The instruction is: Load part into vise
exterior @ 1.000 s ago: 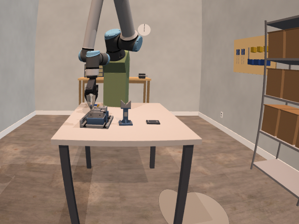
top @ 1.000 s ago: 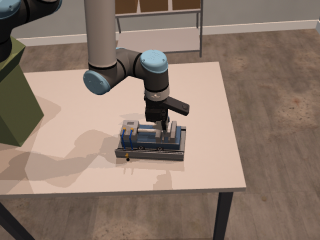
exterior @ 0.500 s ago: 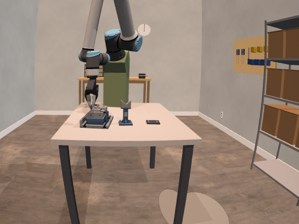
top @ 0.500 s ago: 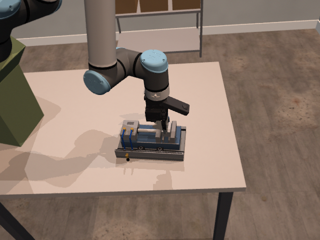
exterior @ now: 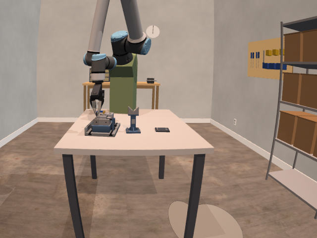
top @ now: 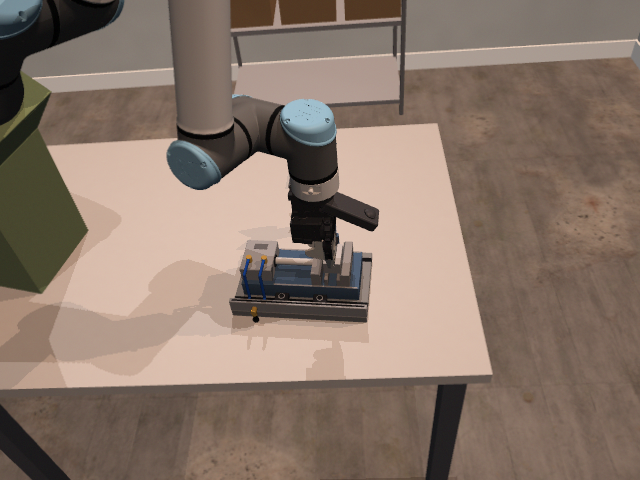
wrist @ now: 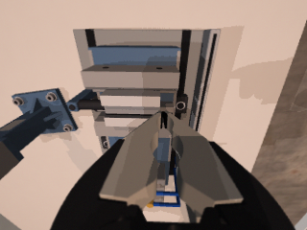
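With its 2 fingers together and nothing clamped between them, the pincer [top: 330, 262] [exterior: 96, 114] [wrist: 162, 112] points down at the vise [top: 299, 290] [exterior: 101, 128] [wrist: 134, 57]. The part [top: 334, 268] [wrist: 129, 101] lies inside the vise, between the 2 jaws. In the wrist view, the fingertips appear just beside the part's end opposite the work stop [wrist: 89, 103]; contact cannot be confirmed. The part's long side runs alongside the fixed jaw [top: 347, 263] [exterior: 102, 120] [wrist: 131, 79]; whether they touch cannot be determined.

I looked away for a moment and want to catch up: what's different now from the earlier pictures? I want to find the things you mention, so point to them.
Nothing visibly changed. The fingers [exterior: 96, 112] are closed over the vise [top: 299, 289] [exterior: 101, 128] [wrist: 130, 79] in the same place, with nothing taken hold of or let go. The V-block [exterior: 132, 120] and infeed plate [exterior: 162, 129] stayed put.
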`<state>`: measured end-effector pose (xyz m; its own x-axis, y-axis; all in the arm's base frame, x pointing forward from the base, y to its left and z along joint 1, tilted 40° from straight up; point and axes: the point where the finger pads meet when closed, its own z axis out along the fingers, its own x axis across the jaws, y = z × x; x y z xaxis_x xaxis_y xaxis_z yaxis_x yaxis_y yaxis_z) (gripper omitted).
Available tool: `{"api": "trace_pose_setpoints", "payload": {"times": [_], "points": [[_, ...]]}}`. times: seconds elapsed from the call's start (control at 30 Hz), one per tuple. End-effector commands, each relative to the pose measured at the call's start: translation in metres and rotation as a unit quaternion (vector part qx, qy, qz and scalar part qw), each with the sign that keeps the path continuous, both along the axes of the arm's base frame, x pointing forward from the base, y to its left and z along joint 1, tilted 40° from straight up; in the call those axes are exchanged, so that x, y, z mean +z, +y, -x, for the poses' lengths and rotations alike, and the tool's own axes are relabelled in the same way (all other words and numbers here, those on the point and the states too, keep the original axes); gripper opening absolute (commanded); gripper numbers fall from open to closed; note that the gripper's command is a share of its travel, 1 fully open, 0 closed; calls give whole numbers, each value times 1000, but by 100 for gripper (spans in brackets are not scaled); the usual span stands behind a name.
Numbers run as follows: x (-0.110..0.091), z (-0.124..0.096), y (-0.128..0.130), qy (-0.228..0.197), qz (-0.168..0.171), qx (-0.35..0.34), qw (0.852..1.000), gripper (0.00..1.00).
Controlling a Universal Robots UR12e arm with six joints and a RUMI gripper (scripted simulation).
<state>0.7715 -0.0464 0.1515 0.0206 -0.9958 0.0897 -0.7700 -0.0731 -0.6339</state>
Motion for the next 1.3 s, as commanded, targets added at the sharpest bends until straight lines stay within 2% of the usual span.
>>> {"api": "trace_pose_setpoints", "payload": {"times": [0.0,1.27], "points": [[1,0,0,0,0,0,1000,0],[2,0,-15,0,0,0,1000,0]]}}
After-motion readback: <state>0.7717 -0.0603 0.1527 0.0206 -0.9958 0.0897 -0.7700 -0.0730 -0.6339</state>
